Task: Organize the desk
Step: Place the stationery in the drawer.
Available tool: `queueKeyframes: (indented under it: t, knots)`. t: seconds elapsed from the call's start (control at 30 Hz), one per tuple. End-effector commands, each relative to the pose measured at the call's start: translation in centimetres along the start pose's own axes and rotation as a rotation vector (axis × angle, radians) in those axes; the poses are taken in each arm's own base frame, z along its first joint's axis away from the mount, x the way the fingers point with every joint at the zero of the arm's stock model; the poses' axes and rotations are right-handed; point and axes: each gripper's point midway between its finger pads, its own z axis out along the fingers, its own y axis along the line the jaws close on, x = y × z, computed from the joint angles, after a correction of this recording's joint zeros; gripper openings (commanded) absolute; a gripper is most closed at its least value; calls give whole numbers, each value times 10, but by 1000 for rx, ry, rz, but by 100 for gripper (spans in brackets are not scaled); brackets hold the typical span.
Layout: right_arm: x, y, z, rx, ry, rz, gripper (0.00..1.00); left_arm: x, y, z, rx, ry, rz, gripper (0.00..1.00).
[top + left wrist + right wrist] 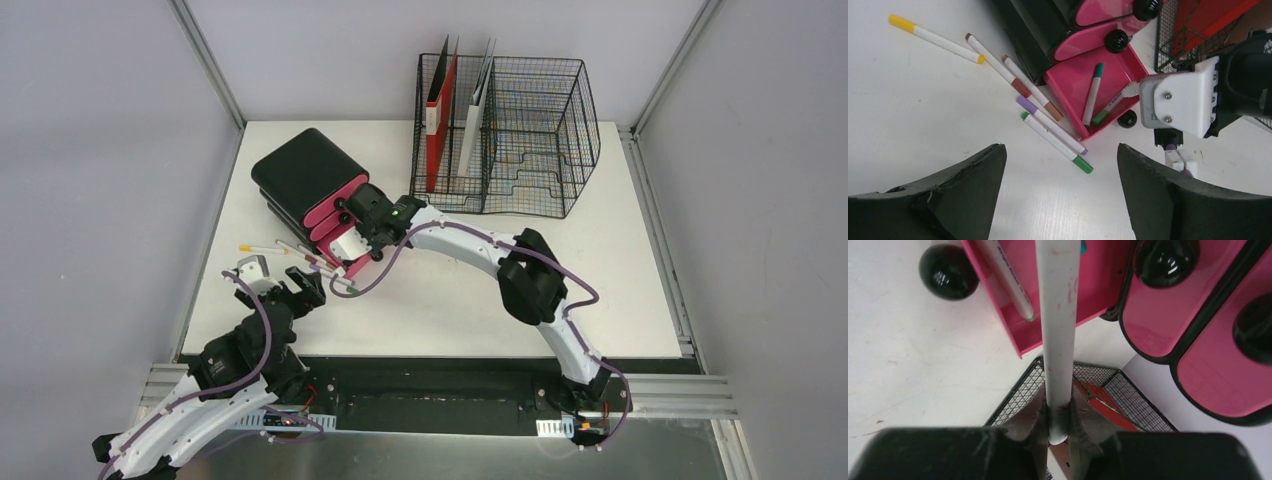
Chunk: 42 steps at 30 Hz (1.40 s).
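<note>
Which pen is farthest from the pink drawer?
The yellow-ended marker, lying alone; the red marker, brown marker, purple marker and green marker bunch beside the drawer.

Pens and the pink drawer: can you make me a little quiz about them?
1. True or false: the left gripper is holding a pen.
2. How many pens lie loose on the desk? A three, B five, C eight.
3. Fill in: the right gripper holds a white pen over the open ___ drawer.
Key: 1 false; 2 B; 3 pink.
</note>
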Motion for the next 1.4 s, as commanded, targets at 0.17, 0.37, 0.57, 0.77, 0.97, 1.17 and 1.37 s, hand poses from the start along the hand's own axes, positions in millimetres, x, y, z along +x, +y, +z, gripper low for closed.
queueKeyframes:
  t: [0.17, 0.37, 0.57, 0.77, 0.97, 1.17, 1.37]
  knots:
    - [-10, -52, 7, 191, 10, 37, 23, -17, 15, -6, -84, -49, -99, 83]
    - [-9, -46, 7, 186, 16, 61, 53, -16, 15, -6, -82, -43, -105, 84]
    - [1, -37, -25, 173, 14, 141, 67, -12, 7, -7, -40, -13, -100, 89]
    - [9, 4, -93, 61, -71, 325, 71, -4, -24, -8, 127, 43, -12, 92]
    - [13, 76, -156, -75, -215, 505, 76, 8, -51, -12, 278, 90, 59, 91]
    - [51, 114, -206, -124, -500, 797, 83, 18, -64, -14, 340, 132, 77, 90]
    - [73, 138, -238, -91, -670, 1043, 85, 24, -74, -10, 352, 162, 87, 90]
